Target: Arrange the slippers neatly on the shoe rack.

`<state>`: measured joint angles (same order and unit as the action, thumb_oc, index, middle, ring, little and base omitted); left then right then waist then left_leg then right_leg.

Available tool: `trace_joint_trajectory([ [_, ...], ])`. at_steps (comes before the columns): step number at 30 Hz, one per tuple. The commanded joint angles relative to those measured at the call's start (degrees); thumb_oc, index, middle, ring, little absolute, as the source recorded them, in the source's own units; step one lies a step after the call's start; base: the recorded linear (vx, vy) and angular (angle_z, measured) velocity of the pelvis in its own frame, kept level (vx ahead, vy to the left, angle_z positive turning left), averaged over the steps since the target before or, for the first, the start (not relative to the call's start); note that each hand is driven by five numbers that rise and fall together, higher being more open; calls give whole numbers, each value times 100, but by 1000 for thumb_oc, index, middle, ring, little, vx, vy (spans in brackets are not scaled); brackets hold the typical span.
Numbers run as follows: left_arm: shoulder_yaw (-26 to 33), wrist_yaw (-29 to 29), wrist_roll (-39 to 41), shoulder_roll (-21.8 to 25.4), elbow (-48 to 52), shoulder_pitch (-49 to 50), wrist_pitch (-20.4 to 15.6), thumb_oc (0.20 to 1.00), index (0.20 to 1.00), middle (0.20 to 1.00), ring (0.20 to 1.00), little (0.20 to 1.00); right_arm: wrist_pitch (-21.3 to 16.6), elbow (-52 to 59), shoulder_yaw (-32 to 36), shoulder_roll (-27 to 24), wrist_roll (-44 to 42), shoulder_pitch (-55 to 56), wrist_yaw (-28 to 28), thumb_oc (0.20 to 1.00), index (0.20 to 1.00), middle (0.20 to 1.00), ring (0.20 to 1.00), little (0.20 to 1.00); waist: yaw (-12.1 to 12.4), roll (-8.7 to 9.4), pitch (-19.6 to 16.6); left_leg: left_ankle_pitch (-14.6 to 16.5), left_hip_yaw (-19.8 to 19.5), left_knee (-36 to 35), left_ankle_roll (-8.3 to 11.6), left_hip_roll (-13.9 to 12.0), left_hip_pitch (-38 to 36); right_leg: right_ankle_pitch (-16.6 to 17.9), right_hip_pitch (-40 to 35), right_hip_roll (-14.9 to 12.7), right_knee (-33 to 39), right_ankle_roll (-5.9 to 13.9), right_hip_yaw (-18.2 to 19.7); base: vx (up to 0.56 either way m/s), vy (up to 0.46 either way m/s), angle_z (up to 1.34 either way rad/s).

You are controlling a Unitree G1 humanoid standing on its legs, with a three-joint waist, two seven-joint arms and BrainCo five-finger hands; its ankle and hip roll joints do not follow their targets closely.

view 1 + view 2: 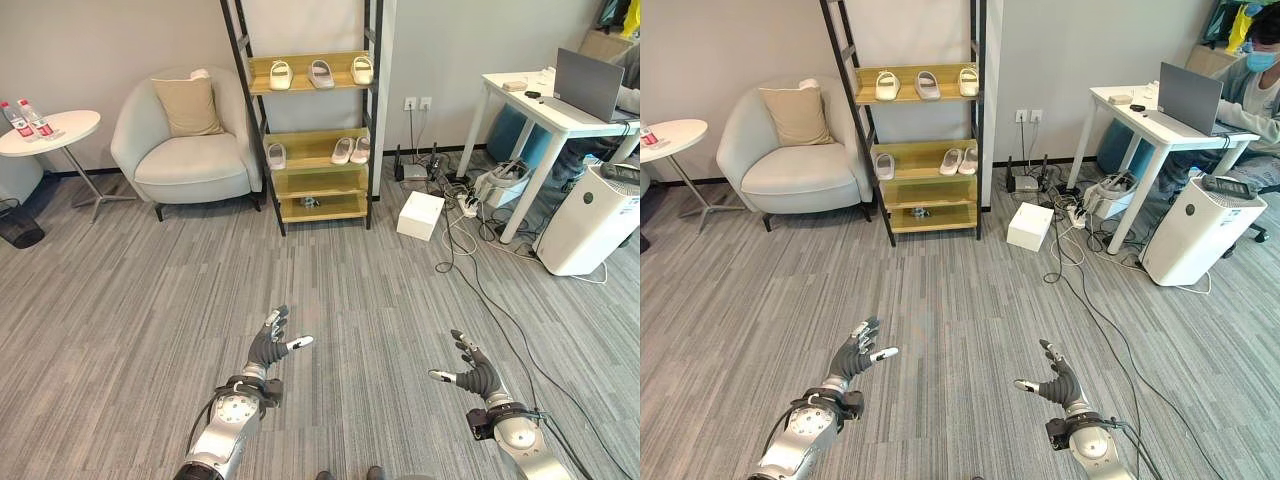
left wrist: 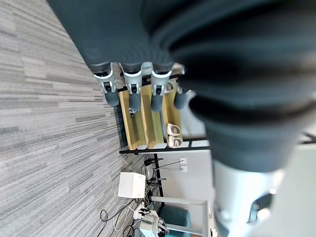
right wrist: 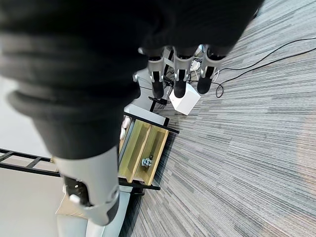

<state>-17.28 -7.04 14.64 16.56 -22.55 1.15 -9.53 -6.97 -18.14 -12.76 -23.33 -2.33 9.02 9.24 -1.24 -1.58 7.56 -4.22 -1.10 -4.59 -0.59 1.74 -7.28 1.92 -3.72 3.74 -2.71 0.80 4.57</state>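
Six slippers sit on the shoe rack (image 1: 310,135) against the far wall. Three are lined along the top shelf — a cream slipper (image 1: 280,75) at the left, a grey slipper (image 1: 321,73) in the middle, and a second cream slipper (image 1: 362,69) at the right. On the shelf below, a single pale slipper (image 1: 276,155) lies at the left end, well apart from a pair of pale slippers (image 1: 351,150) lying side by side at the right end. A small dark object (image 1: 310,202), too small to make out, rests on the lowest shelf.

Both robot hands hang over bare grey floor (image 1: 130,290), well short of the rack and holding nothing. The left hand (image 1: 270,343) has its fingers straight and spread, thumb stuck out to the side. The right hand (image 1: 474,373) is likewise relaxed — fingers straight, thumb apart.

Left of the rack stands a pale armchair (image 1: 190,140) with a tan cushion (image 1: 187,105), and further left a round white side table (image 1: 50,132) carries two bottles (image 1: 25,118). Right of the rack a white box (image 1: 420,215) sits on the floor near a tangle of cables (image 1: 465,225). Beyond is a white desk (image 1: 540,110) with a laptop (image 1: 588,85), a person (image 1: 1255,85) seated at it, and a white air purifier (image 1: 592,220) beside it.
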Motion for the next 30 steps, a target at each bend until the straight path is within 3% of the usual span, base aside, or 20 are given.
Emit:
trace_joint_trajectory([
  [1, 166, -109, -158, 122, 236, -223, -211, 1000, 1000, 1000, 1000, 1000, -206, 207, 28, 83, -14, -299, 96, 1000, 1000, 1000, 1000, 1000, 8, 301, -89, 399, -444, -22, 1, 129, -10, -161, -294, -246, 421, 390, 621, 0, 0, 0],
  [12, 187, -116, -24, 80, 142, -211, -148, 1000, 1000, 1000, 1000, 1000, -141, 285, -21, 80, 52, -400, 152, 1000, 1000, 1000, 1000, 1000, 13, 270, 57, 370, -415, -37, 8, 129, 56, -155, -204, -295, 392, 416, 550, -3, 1, 0],
  [18, 143, -147, -60, 86, 75, -402, -174, 1000, 1000, 1000, 1000, 1000, -123, 270, 53, 41, 92, -481, 242, 1000, 1000, 1000, 1000, 1000, -49, 246, 162, 250, -249, 3, 112, 138, 309, -158, 26, -367, 206, 446, 376, -51, 17, 9],
  [30, 276, -131, -182, 173, 263, -106, -118, 1000, 1000, 1000, 1000, 1000, -91, 401, 37, -4, 235, -337, 176, 1000, 1000, 1000, 1000, 1000, -16, 236, 221, 377, -216, -41, -3, 143, 138, -131, -95, -332, 327, 473, 539, 10, 6, 1],
])
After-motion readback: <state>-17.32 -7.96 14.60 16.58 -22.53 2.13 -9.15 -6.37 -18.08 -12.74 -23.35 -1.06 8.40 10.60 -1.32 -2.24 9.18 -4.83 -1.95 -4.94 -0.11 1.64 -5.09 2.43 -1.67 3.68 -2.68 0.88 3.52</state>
